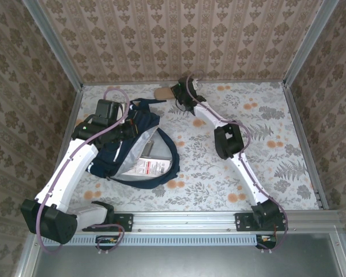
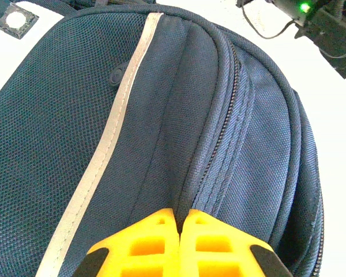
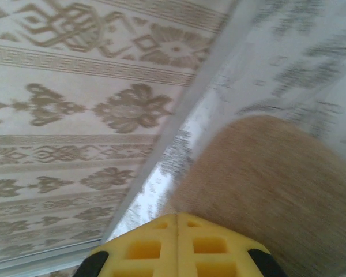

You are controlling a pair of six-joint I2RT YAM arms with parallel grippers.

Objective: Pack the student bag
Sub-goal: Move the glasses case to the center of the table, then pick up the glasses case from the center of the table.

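The student bag [image 1: 121,156] lies far-to-near along the table [image 1: 265,167] left edge, mouth rightward. The left wrist view reveals its zipper [image 2: 219,133]. Left gripper [image 2: 179,219] and right gripper [image 3: 177,222] jaws are closed.

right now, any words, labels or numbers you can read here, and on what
On the white and red item inside the student bag: printed marks, too small to read.
On the white patch of the bag: no legible text.
No other writing seen.
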